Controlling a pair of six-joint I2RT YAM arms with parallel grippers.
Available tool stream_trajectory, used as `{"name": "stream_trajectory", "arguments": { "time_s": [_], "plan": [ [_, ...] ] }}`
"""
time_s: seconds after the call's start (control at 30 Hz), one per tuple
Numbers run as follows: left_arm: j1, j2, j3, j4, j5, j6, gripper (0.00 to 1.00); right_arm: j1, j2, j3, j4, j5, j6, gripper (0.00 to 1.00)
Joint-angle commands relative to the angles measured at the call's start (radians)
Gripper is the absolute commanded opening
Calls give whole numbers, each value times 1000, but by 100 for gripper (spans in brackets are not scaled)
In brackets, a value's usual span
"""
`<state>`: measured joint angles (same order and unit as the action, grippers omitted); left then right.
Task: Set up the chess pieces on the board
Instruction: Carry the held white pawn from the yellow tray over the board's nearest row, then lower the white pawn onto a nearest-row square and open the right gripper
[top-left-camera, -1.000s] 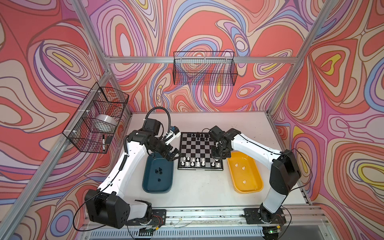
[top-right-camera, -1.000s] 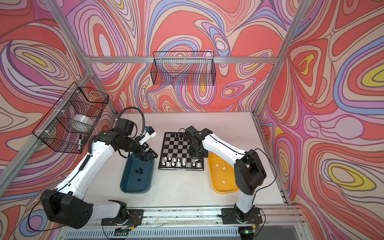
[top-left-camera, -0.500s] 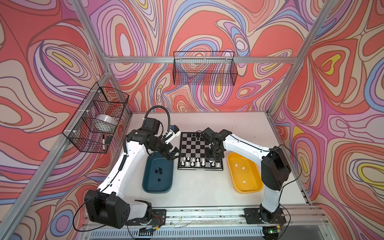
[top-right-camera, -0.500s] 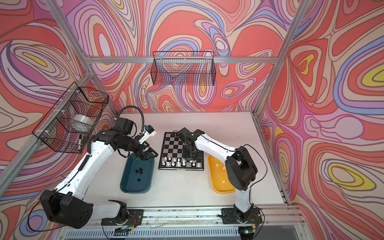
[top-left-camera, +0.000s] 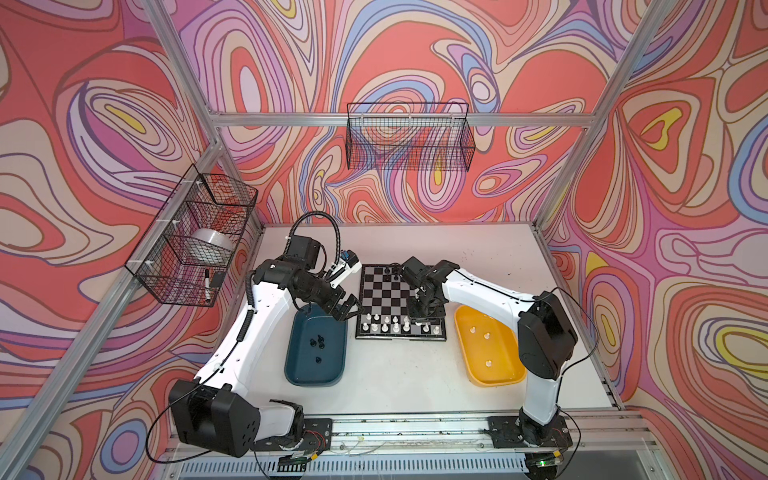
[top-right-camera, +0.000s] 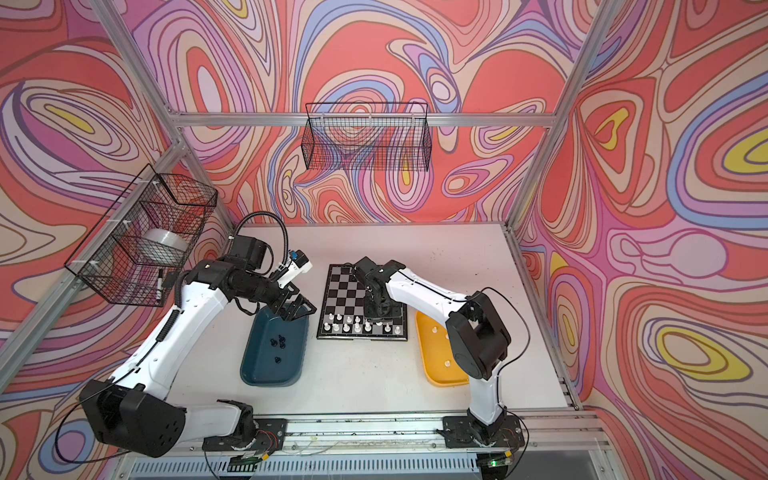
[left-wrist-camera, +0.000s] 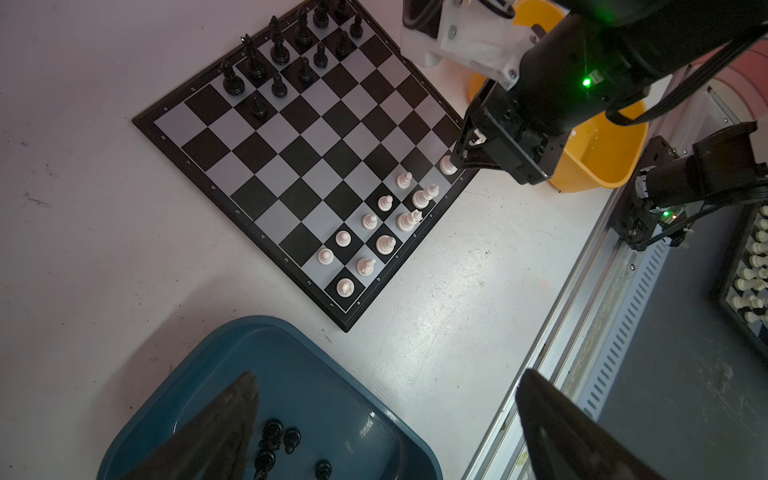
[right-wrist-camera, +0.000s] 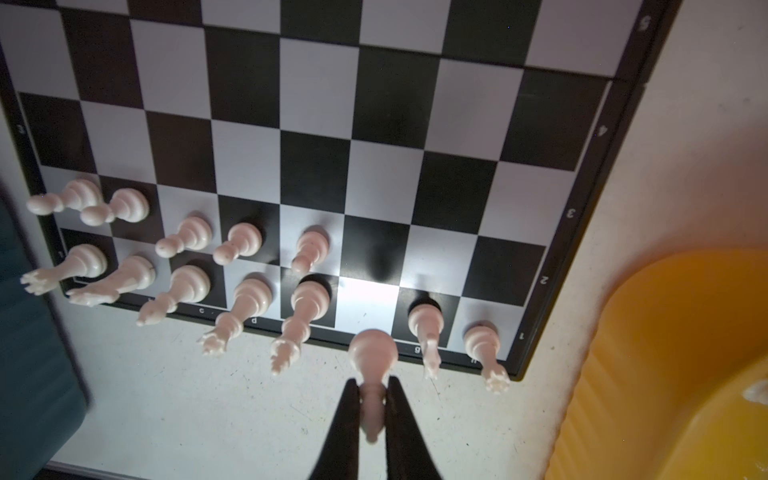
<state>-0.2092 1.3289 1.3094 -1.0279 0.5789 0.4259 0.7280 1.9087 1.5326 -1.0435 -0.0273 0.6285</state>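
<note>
The board (top-left-camera: 390, 299) (top-right-camera: 347, 297) lies mid-table between two trays. White chess pieces (top-left-camera: 384, 326) (left-wrist-camera: 374, 232) fill much of its two near rows, and black ones (left-wrist-camera: 291, 54) stand at the far end. My right gripper (right-wrist-camera: 373, 399) (top-left-camera: 419, 318) is shut on a white piece (right-wrist-camera: 372, 353). It hangs upright just over the near row, above a bare light square between two standing pieces. My left gripper (left-wrist-camera: 386, 374) (top-left-camera: 347, 309) is open and holds nothing, above the far end of the teal tray (top-left-camera: 299, 370), where several black pieces (left-wrist-camera: 274, 440) lie.
A yellow tray (top-left-camera: 505, 376) right of the board holds three white pieces (top-left-camera: 482, 332). Wire baskets hang on the left wall (top-left-camera: 195, 241) and the back wall (top-left-camera: 409, 141). An aluminium rail (top-left-camera: 415, 428) runs along the table's front edge.
My right gripper has carried the white piece leftward and toward the board's near edge, down over the near row. The left arm has barely moved.
</note>
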Motion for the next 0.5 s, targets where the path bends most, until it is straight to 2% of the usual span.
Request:
{"name": "stream_trajectory", "arguments": {
  "time_s": [0.0,0.47],
  "plan": [
    [6,-26,14,-18,15,15,97,10,30,18,10,-5,-10,11],
    [5,-31,15,-22,23,20,97,23,58,19,12,3,-14,11]
  ]
}}
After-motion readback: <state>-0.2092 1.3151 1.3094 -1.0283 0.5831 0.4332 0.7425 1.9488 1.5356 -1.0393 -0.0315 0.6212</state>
